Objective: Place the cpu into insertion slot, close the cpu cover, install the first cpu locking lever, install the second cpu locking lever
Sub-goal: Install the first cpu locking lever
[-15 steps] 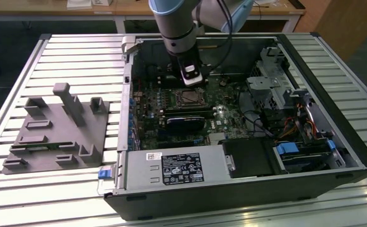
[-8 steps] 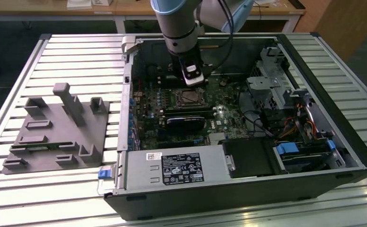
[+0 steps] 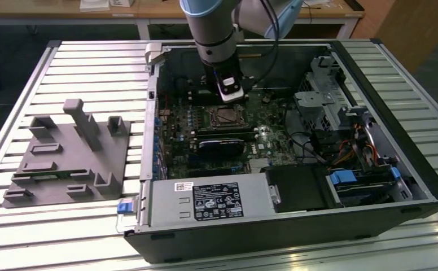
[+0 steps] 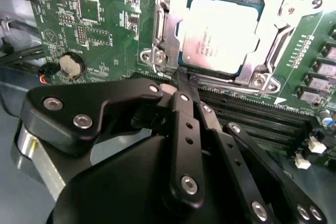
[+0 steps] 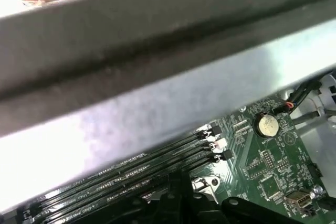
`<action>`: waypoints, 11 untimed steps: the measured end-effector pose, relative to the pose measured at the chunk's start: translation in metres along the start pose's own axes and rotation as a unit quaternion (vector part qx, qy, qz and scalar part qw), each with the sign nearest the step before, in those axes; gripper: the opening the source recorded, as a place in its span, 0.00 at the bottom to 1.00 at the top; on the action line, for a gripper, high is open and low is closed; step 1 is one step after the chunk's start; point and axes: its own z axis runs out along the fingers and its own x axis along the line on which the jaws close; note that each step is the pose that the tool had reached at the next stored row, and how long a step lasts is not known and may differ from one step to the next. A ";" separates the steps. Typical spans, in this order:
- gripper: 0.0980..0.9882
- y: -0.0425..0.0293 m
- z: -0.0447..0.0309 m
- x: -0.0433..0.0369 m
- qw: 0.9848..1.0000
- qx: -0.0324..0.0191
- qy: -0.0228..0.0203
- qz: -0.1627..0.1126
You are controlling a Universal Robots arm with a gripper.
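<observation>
The cpu (image 4: 220,38) lies flat in the insertion slot (image 3: 227,117) on the green motherboard (image 4: 94,19), silvery-tan top facing up. The cpu cover (image 4: 167,24), a thin silvery frame, lies down around it, with the chip showing through its window. My gripper (image 4: 180,80) is shut, its black fingers pressed together with nothing between them. The tips sit at a corner of the socket's metal rim, on the side towards the memory slots (image 4: 252,114). In the exterior view the gripper (image 3: 230,93) hangs from the arm just beyond the socket, inside the open computer case.
A coin battery (image 4: 69,64) sits on the board beside the socket. The case's metal wall (image 5: 157,93) rises close to the wrist. A silver-grey power supply (image 3: 211,204) and drive bays (image 3: 358,180) fill the near end. A grey fixture (image 3: 68,158) lies on the exterior view's left.
</observation>
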 end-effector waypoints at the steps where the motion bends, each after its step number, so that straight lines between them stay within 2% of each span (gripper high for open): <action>1: 0.01 0.0004 -0.0018 -0.0003 1.000 0.000 0.000 0.000; 8: 0.01 0.0044 -0.0185 -0.0035 1.000 0.000 0.000 0.000; 11: 0.01 0.0050 -0.0211 -0.0040 1.000 0.000 0.000 0.000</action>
